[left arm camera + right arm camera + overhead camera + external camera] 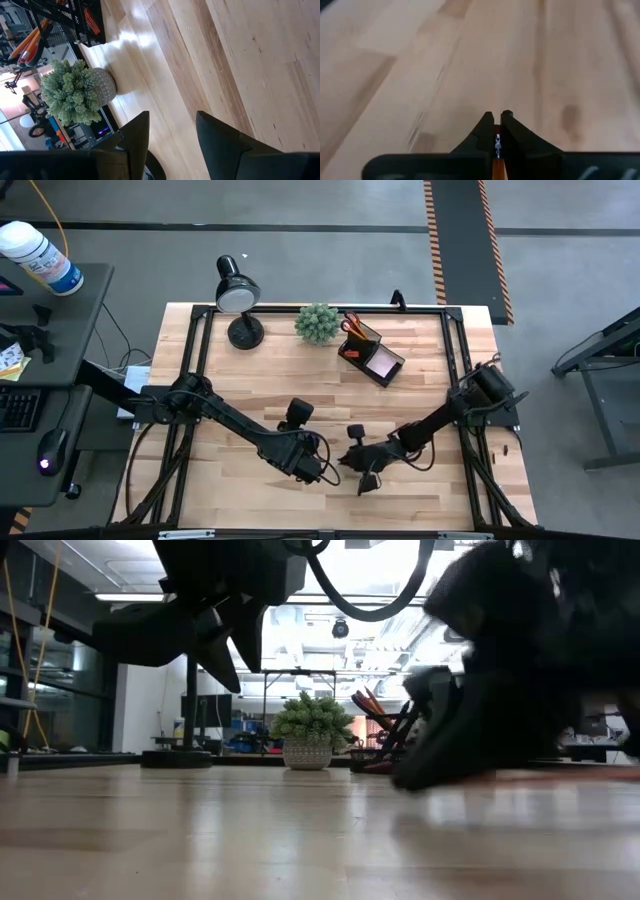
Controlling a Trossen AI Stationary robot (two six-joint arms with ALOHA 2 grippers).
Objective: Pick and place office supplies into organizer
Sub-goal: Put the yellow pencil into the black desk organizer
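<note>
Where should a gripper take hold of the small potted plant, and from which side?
Probably the round grey pot, low down, not the soft leaves of the plant, which overhang it and would give. It stands upright, with the lamp and organizer either side, so come level from the open front of the table.

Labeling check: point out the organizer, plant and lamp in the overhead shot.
organizer [384,367]: high view, on the pink pad in its low tray.
plant [317,323]: high view, on the middle of the green ball.
lamp [236,297]: high view, on the round lamp head.
</note>
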